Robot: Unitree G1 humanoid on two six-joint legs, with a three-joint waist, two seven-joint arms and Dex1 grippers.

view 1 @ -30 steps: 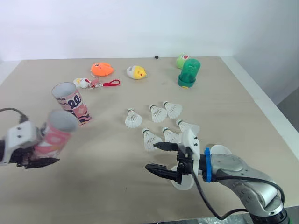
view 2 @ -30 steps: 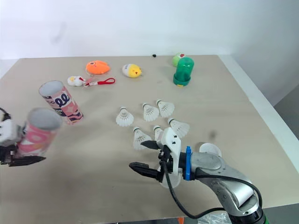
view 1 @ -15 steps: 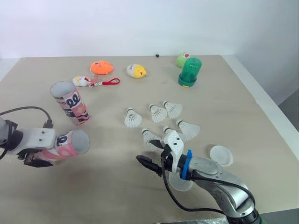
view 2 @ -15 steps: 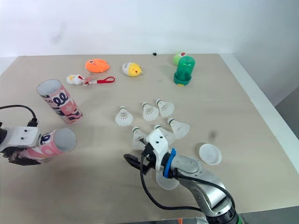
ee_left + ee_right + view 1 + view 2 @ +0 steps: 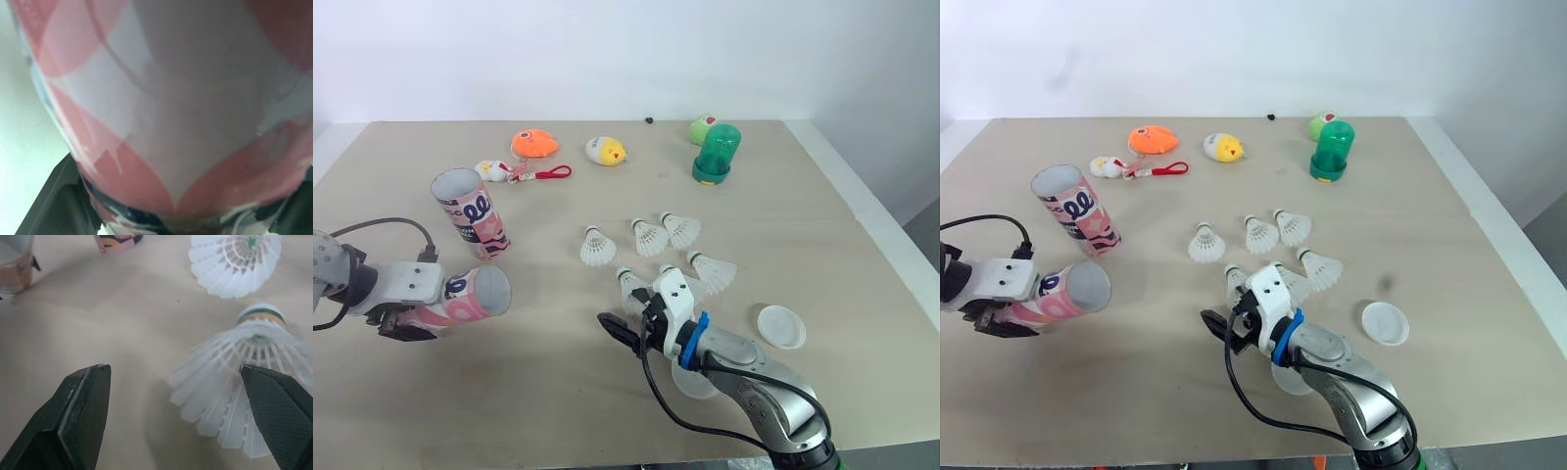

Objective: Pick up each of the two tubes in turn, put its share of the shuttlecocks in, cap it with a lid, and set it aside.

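My left gripper is shut on a pink patterned tube, held on its side low over the table with its open mouth facing right; the tube sits close up between the fingers in the left wrist view. A second pink tube stands upright behind it. Several white shuttlecocks lie in a cluster at mid-table. My right gripper is open just left of the nearest shuttlecock, which lies between the spread fingers, nearer one of them. One white lid lies to the right, another under my right arm.
Along the far side are an orange toy, a yellow chick toy, a small white toy with a red strap, a green capsule and a green ball. The table's right edge runs nearby.
The left gripper tipped its tube from tilted upright to lying sideways, mouth to the right. The right gripper slid left and forward to the nearest shuttlecock. The camera shifted a little.
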